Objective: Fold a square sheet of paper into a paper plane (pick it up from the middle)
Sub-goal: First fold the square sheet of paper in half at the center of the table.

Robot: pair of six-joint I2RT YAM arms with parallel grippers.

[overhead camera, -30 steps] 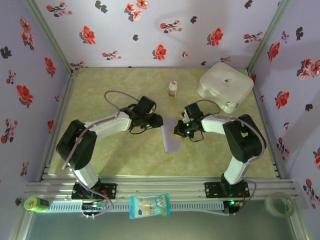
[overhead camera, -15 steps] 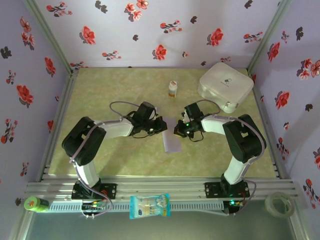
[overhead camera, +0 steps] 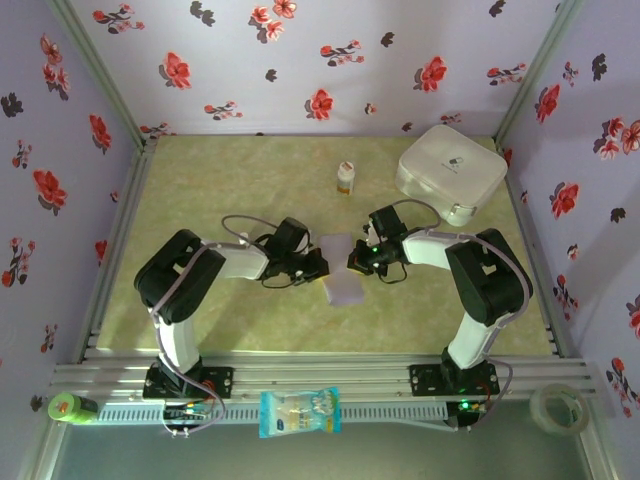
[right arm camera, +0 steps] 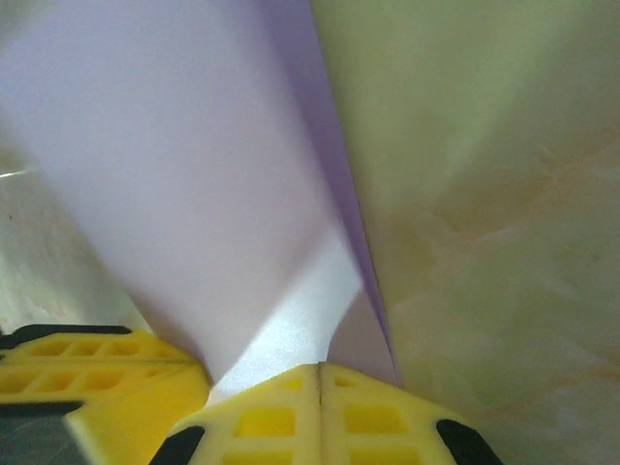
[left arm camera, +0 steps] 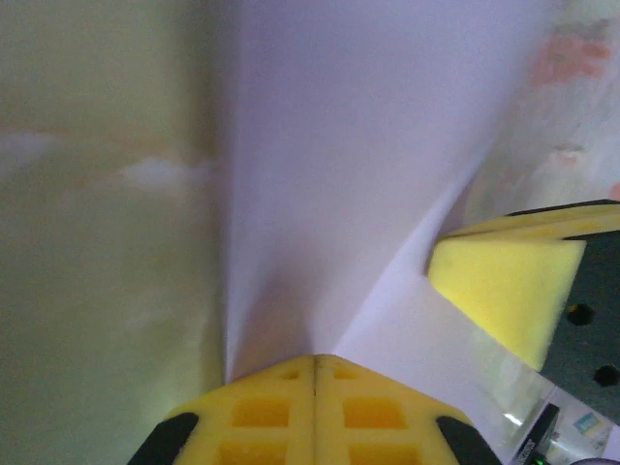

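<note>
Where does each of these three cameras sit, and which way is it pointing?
Top external: fixed above and behind, looking down on the table; the left arm and right arm show.
Left wrist: on the left arm, looking past its left end effector, shut on the lavender paper.
Right wrist: likewise, past the right end effector.
Shared: all three see the paper.

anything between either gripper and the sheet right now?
Nothing visible. The left gripper and right gripper are both shut on the sheet of paper, pinching opposite sides. The small bottle and white case sit farther back.
</note>
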